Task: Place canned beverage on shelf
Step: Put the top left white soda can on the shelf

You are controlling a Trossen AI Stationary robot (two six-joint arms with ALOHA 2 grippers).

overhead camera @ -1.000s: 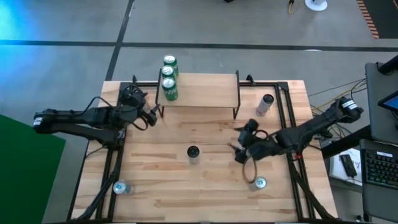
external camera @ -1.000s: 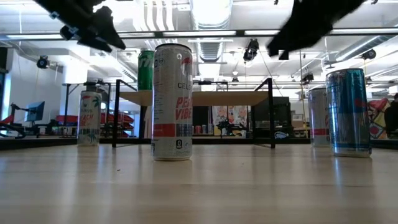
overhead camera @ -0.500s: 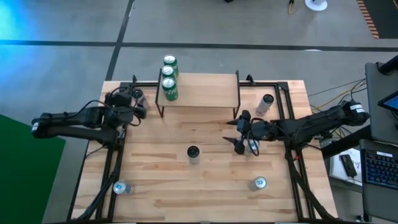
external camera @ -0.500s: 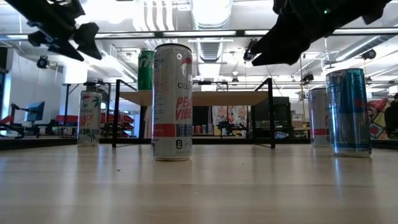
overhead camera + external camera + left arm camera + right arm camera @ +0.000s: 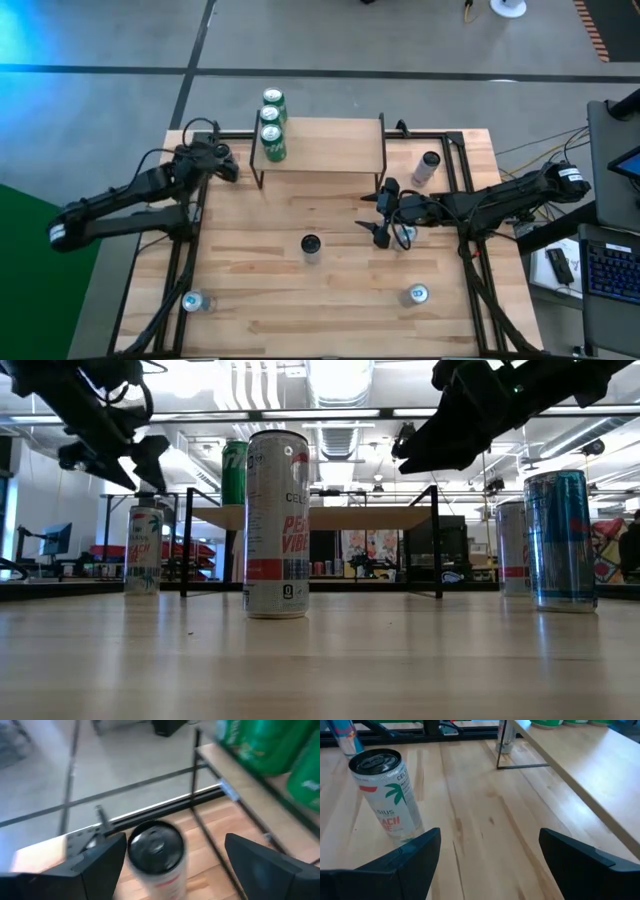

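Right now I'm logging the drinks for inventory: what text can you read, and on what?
"CEL", "PEA", "VIBE": white can mid-table, partly turned away.
"SIUS", "ACH", palm tree print: white can in the right wrist view.
Green cans on the shelf: unreadable.
Blue can: unreadable.

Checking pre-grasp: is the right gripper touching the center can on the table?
Apart. The high view shows a bare strip of table between the right gripper and the center can. The gripper's open fingers hold nothing.

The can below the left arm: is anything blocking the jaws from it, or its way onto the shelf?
Nothing visible. The left gripper, jaws open, hangs just above the can. The shelf beside it holds three green cans at its left end; the rest is bare.
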